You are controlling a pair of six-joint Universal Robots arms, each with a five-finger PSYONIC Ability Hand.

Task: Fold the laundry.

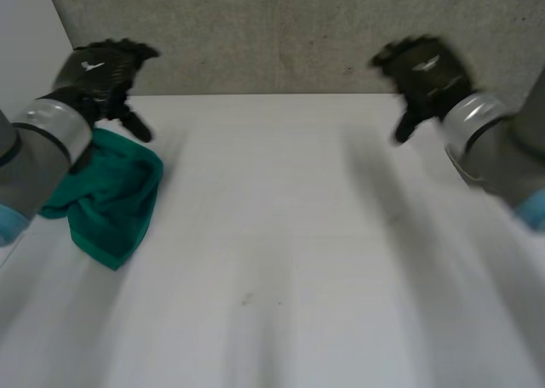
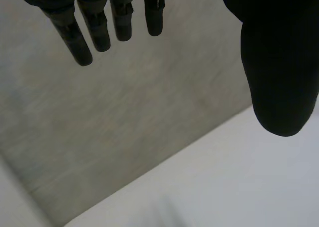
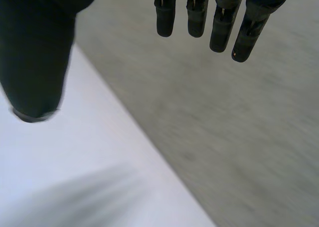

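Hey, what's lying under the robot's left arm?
A crumpled green cloth lies on the white table, beneath the left arm. The arm hides part of it, so its full shape can't be seen.

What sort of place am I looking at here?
Probably a lab test bench, not a home: a plain white table against a grey wall, the robot's left hand and right hand above it, and one crumpled green cloth.

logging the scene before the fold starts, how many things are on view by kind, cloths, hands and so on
cloth, green, crumpled: 1
hands, the left hand and the right hand, both open: 2
table, white: 1
total: 4
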